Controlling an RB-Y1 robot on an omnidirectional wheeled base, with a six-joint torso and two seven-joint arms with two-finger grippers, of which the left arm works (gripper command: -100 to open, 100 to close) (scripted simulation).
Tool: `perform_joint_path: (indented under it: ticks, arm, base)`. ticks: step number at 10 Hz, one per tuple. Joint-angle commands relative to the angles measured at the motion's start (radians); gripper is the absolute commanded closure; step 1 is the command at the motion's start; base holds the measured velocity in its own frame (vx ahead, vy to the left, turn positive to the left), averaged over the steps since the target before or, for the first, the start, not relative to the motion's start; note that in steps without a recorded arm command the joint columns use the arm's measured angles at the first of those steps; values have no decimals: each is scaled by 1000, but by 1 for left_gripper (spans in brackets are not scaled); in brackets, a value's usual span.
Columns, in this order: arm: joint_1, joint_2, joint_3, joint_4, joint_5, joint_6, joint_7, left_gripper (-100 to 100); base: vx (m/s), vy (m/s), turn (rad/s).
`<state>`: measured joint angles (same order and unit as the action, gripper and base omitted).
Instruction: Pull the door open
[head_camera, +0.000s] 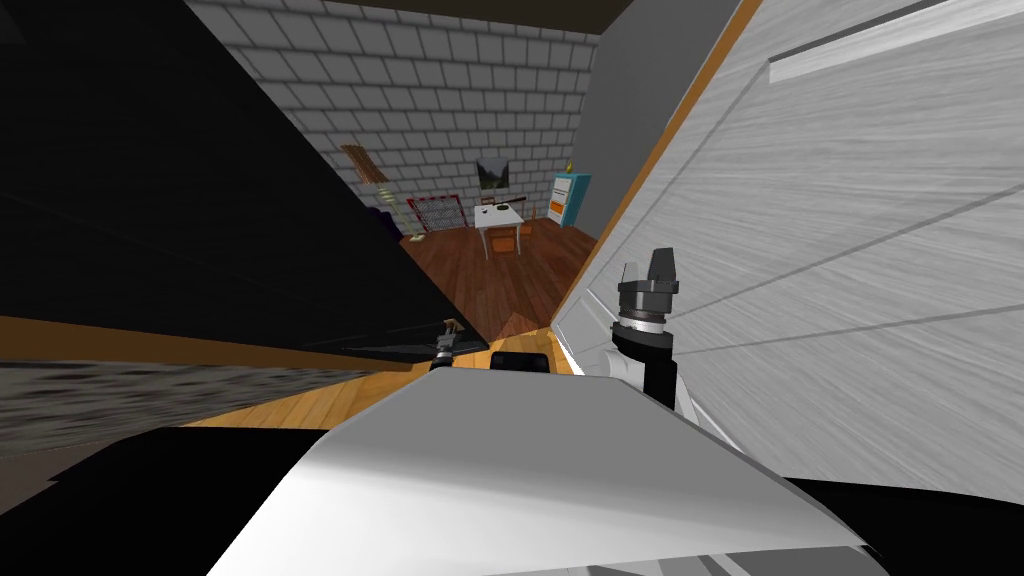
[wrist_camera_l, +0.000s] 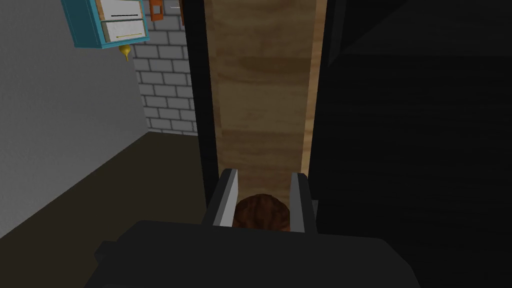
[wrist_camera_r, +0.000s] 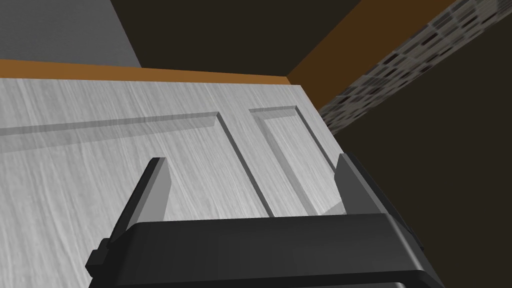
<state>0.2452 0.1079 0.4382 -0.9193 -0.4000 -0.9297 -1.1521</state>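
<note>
A dark door (head_camera: 200, 250) stands swung out on my left, and its light wooden edge (wrist_camera_l: 260, 100) runs up ahead of my left hand. My left gripper (wrist_camera_l: 265, 174) is shut on the door's round brown knob (wrist_camera_l: 262, 212), one finger pressing each side. In the head view this gripper (head_camera: 445, 350) is small, just above my chest at the door's near edge. My right gripper (wrist_camera_r: 251, 159) is open with nothing in it and faces a light grey panelled door (wrist_camera_r: 150, 140). It points upward beside that door (head_camera: 850, 250), as the head view of the gripper (head_camera: 661, 262) shows.
Between the dark door and the grey panelled door a gap opens onto a room with a reddish wood floor (head_camera: 500, 280). A white table (head_camera: 498, 222) and a blue cabinet (head_camera: 571, 198) stand there before a grey brick wall (head_camera: 440, 90).
</note>
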Motion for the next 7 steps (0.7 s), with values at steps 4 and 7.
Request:
perform_joint_path:
  ticks: [4,7]
  arm:
    - [-22,21,0,-3,41,-14,82,100]
    - [-25,24,-15,-2,72,-2,165,100]
  base:
    - [-42,12,-60]
    - [-31,5,-43]
